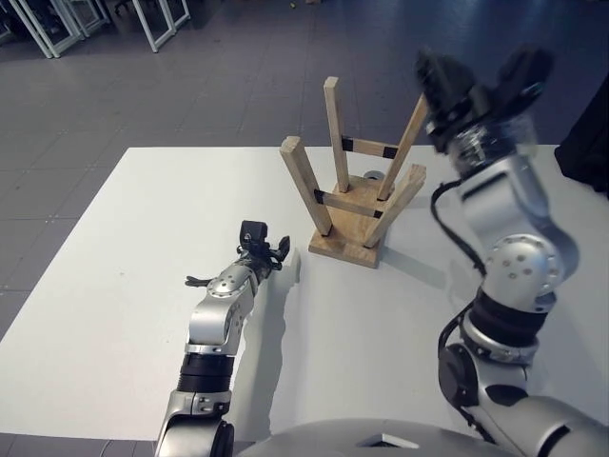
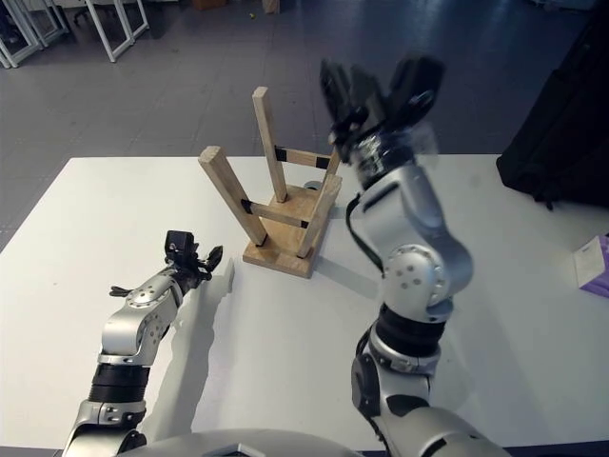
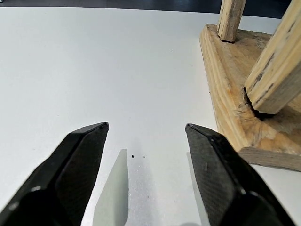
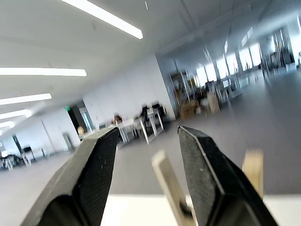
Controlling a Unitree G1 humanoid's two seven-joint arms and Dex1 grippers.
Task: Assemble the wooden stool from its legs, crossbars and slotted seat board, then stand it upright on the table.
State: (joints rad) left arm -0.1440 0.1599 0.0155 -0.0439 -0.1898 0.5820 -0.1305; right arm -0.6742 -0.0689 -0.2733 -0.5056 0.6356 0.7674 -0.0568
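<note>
Upturned pale wooden stool [image 1: 347,203] sits seat-down mid-frame on the white table [image 1: 114,238]. Left gripper [image 1: 265,246], lower left beside it, gapes empty; the left wrist view reveals a leg [image 3: 275,66] slotted in. Right gripper [image 1: 481,76], upper right, is spread and empty.

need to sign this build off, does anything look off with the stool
Yes: the stool sits upside down, its seat board flat on the table and legs pointing up, so it is not yet standing upright. The wood around one leg socket looks rough.
</note>
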